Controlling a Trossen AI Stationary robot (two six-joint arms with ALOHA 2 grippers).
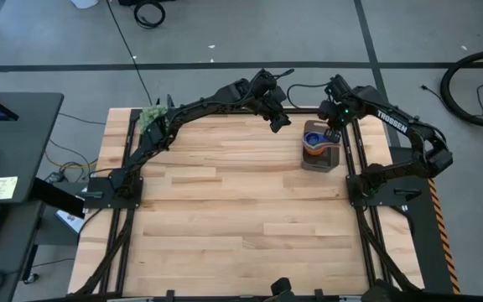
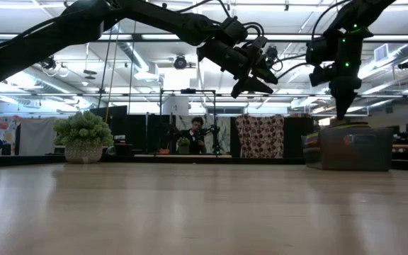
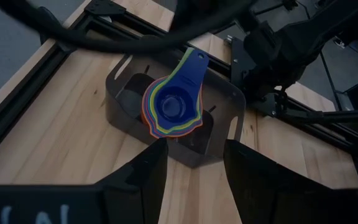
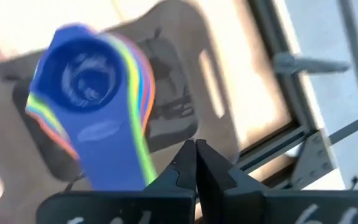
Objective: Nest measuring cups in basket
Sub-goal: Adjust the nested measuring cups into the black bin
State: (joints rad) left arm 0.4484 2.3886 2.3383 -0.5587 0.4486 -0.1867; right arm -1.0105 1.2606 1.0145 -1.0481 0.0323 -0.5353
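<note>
The table [image 1: 225,201] is bare butcher-block over nearly its whole width, wide open from the left frame rail across the middle and the near edge. A fuzzy green plant ball [image 1: 152,117] sits at the far-left corner, just beside the left arm's base link. All the crowding is at the far right, where the basket [image 1: 319,157] stands close to the right frame rail and near the far edge.

The left gripper [image 1: 279,122] hangs in the air above the far edge, a little left of the basket and apart from it. Its two fingers [image 3: 138,171] stand about half spread and hold nothing — the basket shows between them, farther off.

Inside the basket the measuring cups [image 3: 169,111] sit nested in one stack, dark blue on top, with coloured rims showing around it and the handles fanned toward the right side.

The right gripper [image 4: 196,163] is directly over the basket, just above the stack's handle end. Its fingers are pressed together with nothing between them — whether the tips touch the handles cannot be told.
</note>
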